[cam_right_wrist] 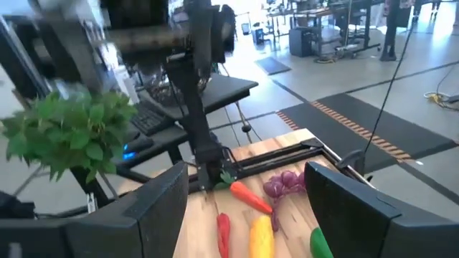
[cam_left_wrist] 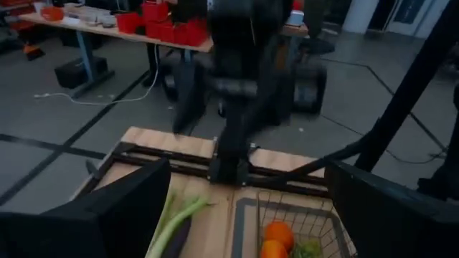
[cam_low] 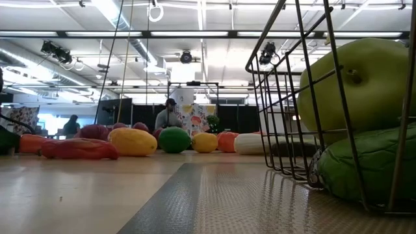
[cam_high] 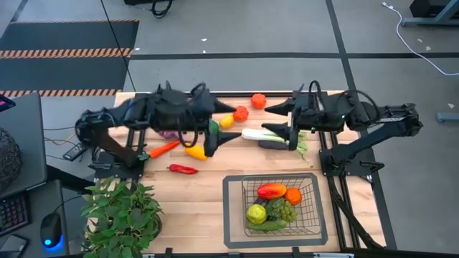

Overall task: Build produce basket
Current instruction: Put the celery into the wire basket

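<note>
Partly filled: dark wire-mesh basket at tabletop's near edge held six produce pieces, nine-odd toy fruits and vegetables stayed outside, left claw and right claw wide, empty.

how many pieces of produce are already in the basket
6 visible in the basket: red-orange fruit and orange tomato at the back, green apple front-left, cucumber along the front, green grapes at the right, dark green piece in the middle. More may be hidden underneath.

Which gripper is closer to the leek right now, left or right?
Right. The right gripper hangs open just beside the leek, almost over its end. The left gripper, also open, is farther off, above the yellow pepper.
</note>
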